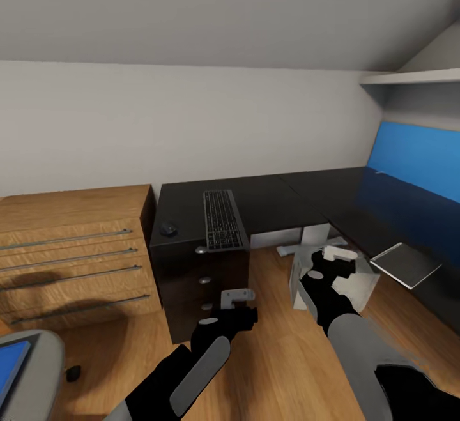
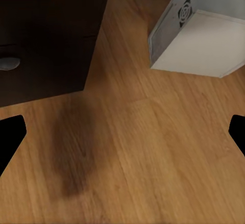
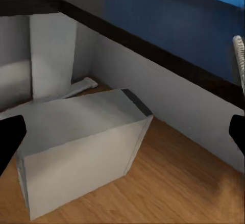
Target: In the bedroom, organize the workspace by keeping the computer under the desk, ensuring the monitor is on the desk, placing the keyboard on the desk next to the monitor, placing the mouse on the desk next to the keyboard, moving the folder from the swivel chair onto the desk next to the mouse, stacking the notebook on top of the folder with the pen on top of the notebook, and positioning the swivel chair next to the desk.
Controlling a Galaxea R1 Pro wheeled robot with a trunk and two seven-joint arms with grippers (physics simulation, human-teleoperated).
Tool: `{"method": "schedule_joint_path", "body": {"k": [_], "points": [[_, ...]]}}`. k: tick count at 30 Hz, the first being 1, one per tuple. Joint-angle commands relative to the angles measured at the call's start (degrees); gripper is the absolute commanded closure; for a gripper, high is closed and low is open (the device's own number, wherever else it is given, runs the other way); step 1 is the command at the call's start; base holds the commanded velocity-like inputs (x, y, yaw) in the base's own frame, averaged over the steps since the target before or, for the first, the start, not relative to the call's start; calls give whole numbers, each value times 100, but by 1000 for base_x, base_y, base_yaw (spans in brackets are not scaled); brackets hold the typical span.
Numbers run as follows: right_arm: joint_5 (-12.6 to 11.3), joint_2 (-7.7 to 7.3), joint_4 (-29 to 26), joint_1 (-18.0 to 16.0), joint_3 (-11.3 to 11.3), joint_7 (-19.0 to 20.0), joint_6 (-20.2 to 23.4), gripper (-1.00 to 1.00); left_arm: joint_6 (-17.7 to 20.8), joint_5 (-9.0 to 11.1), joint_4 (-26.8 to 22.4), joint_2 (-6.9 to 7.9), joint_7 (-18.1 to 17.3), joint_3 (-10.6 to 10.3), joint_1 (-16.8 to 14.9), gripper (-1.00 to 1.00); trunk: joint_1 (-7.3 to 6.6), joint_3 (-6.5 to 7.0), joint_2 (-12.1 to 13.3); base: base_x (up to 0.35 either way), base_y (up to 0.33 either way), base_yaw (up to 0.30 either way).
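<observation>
The keyboard (image 1: 222,220) and the small black mouse (image 1: 168,229) lie on the left wing of the black desk (image 1: 281,194). The grey computer (image 1: 365,285) stands on the floor beside the desk's white leg, also seen as the computer (image 2: 199,35) and the computer (image 3: 76,142). My right gripper (image 1: 332,262) hangs open just in front of it, the right gripper (image 3: 122,137) holding nothing. My left gripper (image 1: 237,298) is open over bare floor, the left gripper (image 2: 122,132) empty. A grey notebook (image 1: 406,263) overhangs the desk's right wing. The swivel chair (image 1: 38,351) carries the blue folder (image 1: 9,370). Monitor and pen are out of view.
A light wood cabinet (image 1: 76,248) with long metal handles stands left of the black drawer unit (image 1: 204,280). The blue back panel (image 1: 418,156) and a white shelf (image 1: 415,77) line the right wall. Wood floor (image 1: 281,351) lies between chair, drawers and computer.
</observation>
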Motion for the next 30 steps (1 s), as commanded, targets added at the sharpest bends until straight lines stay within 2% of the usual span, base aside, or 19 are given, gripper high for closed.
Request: {"method": "schedule_joint_path", "body": {"k": [1, 6, 10, 11, 14, 19, 21, 22, 25, 30], "points": [[164, 23, 25, 28, -27, -61, -15, -100, 7, 42, -8, 3, 47, -6, -5, -100, 22, -23, -44, 0, 0, 0], [530, 64, 175, 163, -27, -294, -19, -100, 7, 42, -15, 8, 50, 0, -5, -100, 131, -113, -245, 0, 0, 0], [1030, 72, 587, 238, -30, -440, -23, -100, 7, 42, -39, 10, 59, 8, -5, -100, 219, -185, -405, 0, 0, 0], [1293, 67, 802, 249, -33, -459, -30, -100, 7, 42, -43, 10, 61, 10, -5, -100, 241, -203, -446, 0, 0, 0], [1580, 53, 1030, 255, -34, -482, -44, -100, 7, 42, -47, 12, 63, 13, -5, -100, 307, -257, -566, 0, 0, 0], [1752, 44, 1219, 258, -33, -603, -67, -100, 4, 42, -53, 17, 64, 18, -5, -100, 417, -347, -766, 0, 0, 0], [1807, 39, 1275, 259, -30, -768, -71, -100, 5, 42, -52, 18, 63, 19, -5, -100, 461, -382, -847, 0, 0, 0], [1868, 34, 1310, 259, -28, -991, -74, -100, 5, 43, -49, 13, 59, 20, -5, -100, 483, -400, -887, 0, 0, 0], [1941, 32, 1323, 259, -26, -1132, -75, -100, 6, 44, -48, 12, 53, 20, -5, -100, 527, -436, -967, 0, 0, 0], [2412, 36, 1450, 260, -20, -1330, -66, -100, 6, 48, -49, 11, 42, 15, -5, -100, 527, -436, -967, 0, 0, 0]]}}
